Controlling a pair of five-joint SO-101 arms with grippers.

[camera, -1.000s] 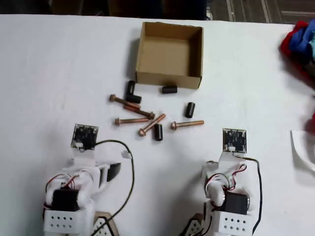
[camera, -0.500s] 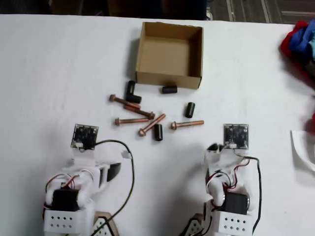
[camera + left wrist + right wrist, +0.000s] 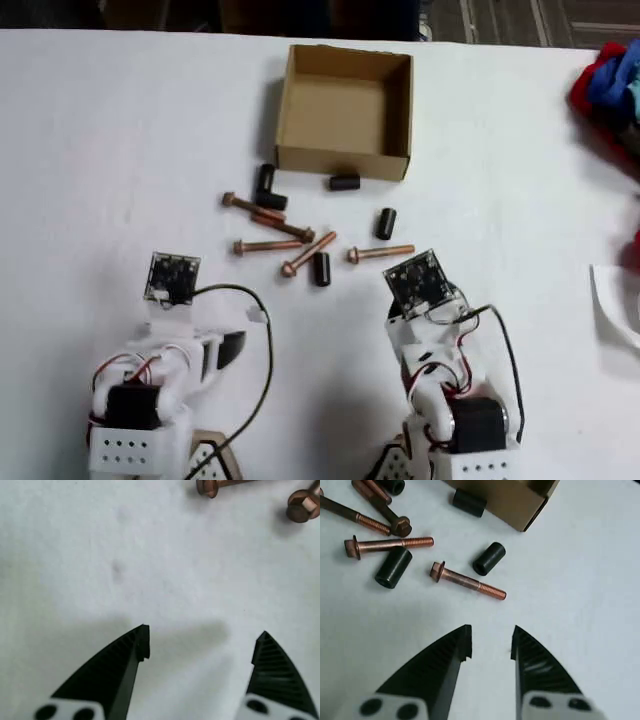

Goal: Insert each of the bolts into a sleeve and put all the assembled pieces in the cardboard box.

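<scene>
An open cardboard box (image 3: 345, 108) sits at the back middle of the white table. In front of it lie several copper bolts (image 3: 381, 253) and several short black sleeves (image 3: 386, 223), all loose. My right gripper (image 3: 490, 644) is open with a narrow gap, holds nothing, and hovers just short of a bolt (image 3: 468, 581) and a sleeve (image 3: 489, 558). Its arm (image 3: 415, 285) stands near the front, angled toward the pile. My left gripper (image 3: 202, 642) is wide open over bare table, with two bolt heads (image 3: 302, 507) farther ahead. The left arm (image 3: 172, 330) is at the front left.
A red and blue cloth (image 3: 608, 85) lies at the right edge, with a white object (image 3: 615, 300) below it. A dark cable (image 3: 265, 340) loops beside the left arm. One sleeve (image 3: 468, 502) rests against the box wall (image 3: 515, 500).
The right arm has swung left and forward toward the bolts and sleeves. The left arm and all the parts have stayed put.
</scene>
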